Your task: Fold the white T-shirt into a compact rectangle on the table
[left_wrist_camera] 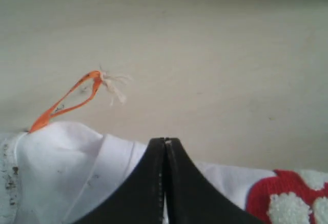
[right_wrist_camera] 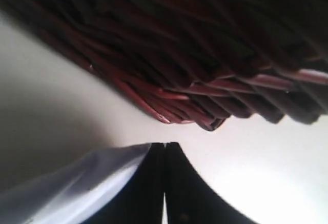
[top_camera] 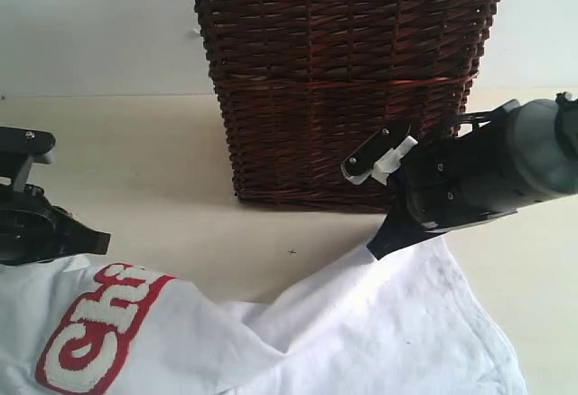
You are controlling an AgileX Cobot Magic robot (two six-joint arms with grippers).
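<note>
The T-shirt (top_camera: 388, 332) lies rumpled on the near worktop (top_camera: 135, 160) in front of the basket (top_camera: 343, 97), with its red-edged lettering (top_camera: 95, 332) facing up at the left. Both hands are clenched on it. The left hand (left_wrist_camera: 165, 142) pinches an edge near the orange tag (left_wrist_camera: 66, 100). The right hand (top_camera: 372, 250) holds a part of the cloth pulled into a peak just beside the basket's foot. The cloth looks light, soft and limp, and it sags between the grips, so it will likely drape and wrinkle rather than keep a line. Hems and seams probably give the firmest hold. The fuzzy lettering looks thicker and may resist a crease.
</note>
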